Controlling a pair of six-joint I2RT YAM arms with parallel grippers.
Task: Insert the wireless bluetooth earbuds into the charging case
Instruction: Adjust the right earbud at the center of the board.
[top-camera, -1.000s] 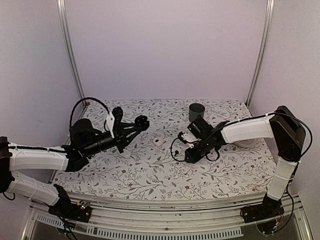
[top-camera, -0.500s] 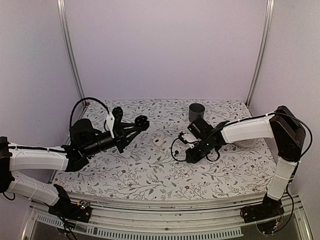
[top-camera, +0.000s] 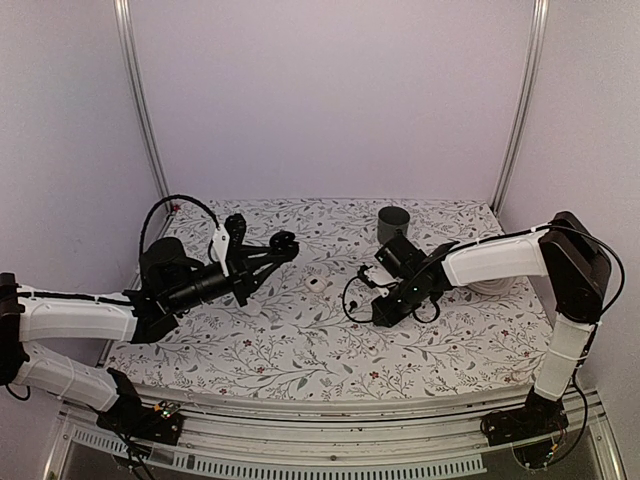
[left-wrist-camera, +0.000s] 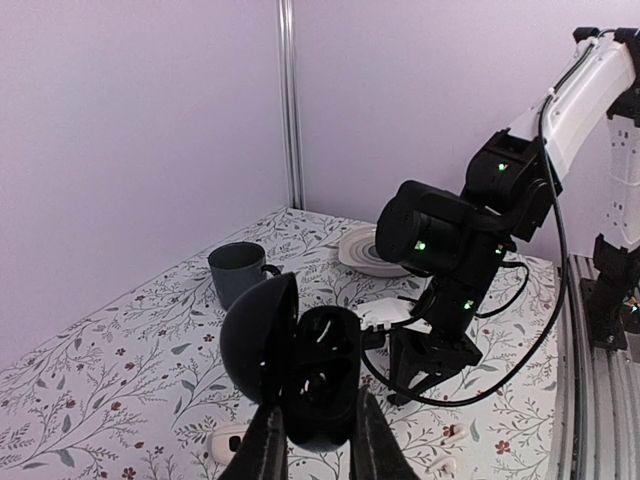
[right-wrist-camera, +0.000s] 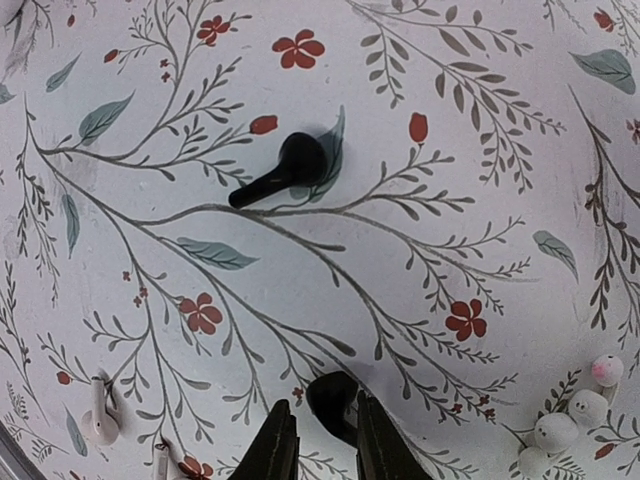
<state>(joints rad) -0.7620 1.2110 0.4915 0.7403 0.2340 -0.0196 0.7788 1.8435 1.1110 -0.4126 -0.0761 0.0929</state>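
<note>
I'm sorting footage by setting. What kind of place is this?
Most likely a robotics lab test cell, not a home: plain lilac panels on aluminium posts enclose a floral-covered table, and the left arm and right arm are bolted to a metal rail at its near edge.

I see one black earbud (right-wrist-camera: 285, 170) lying loose on the floral worktop (right-wrist-camera: 480, 260). Second earbud (right-wrist-camera: 333, 398) sits between right end effector (right-wrist-camera: 322, 440) fingers, contact unclear.
</note>
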